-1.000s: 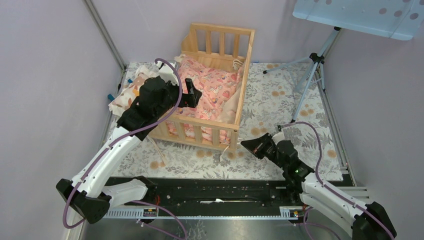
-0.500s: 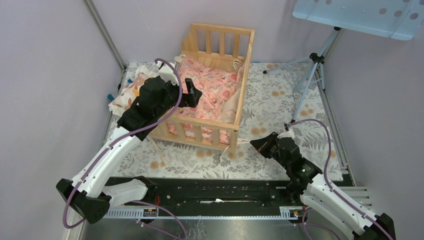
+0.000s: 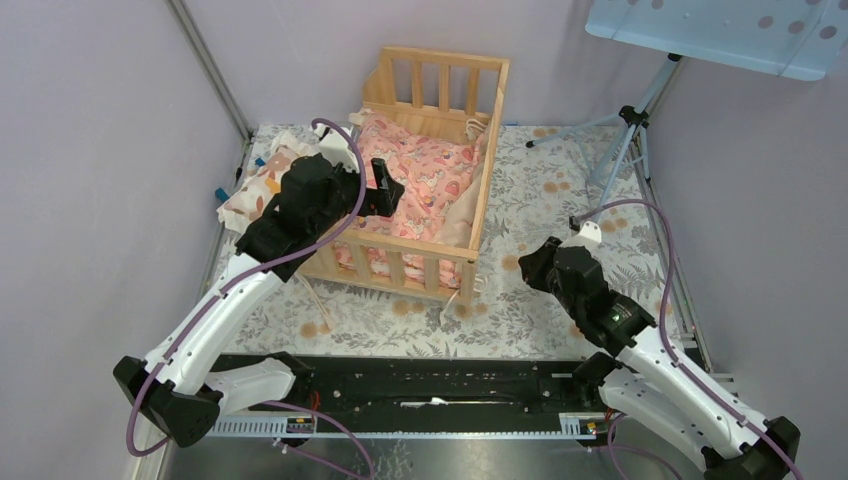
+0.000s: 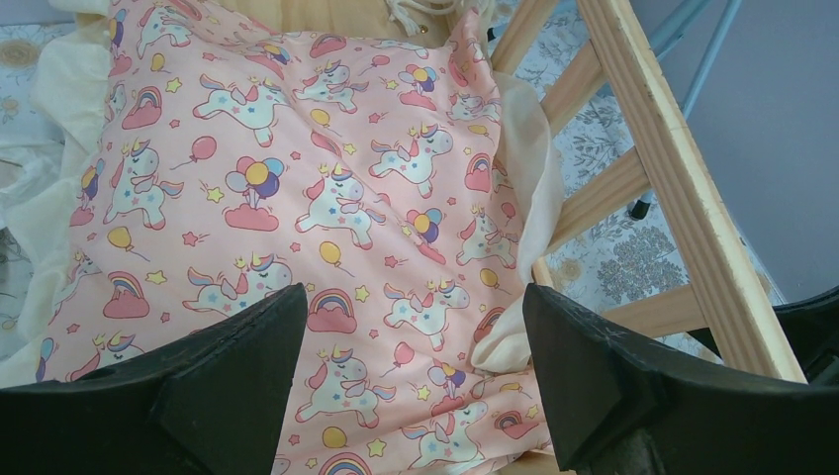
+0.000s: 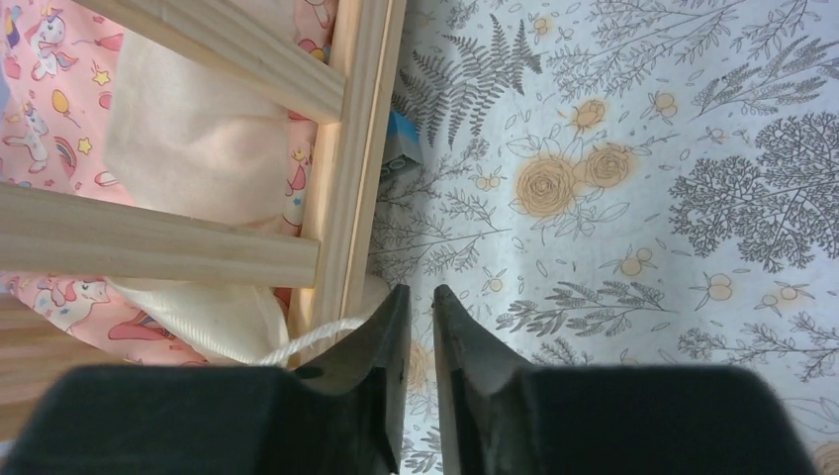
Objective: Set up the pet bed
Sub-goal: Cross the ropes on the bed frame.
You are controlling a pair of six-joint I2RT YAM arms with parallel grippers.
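Pink cushion (image 3: 420, 185) already lies inside the pet bed (image 3: 478, 215), slightly left of centre on the table (image 3: 560, 200); a small pillow (image 3: 262, 180) waits outside. Left hand (image 3: 385, 190) spread above it; right hand (image 5: 416, 327) nearly pressed together, empty.

No readable text or labels anywhere.

Floral-print table cover (image 3: 560, 190), pet bed (image 3: 425, 215) standing on it, small leaf-print pillow (image 3: 255, 180) at left edge, tripod (image 3: 625, 130) at right
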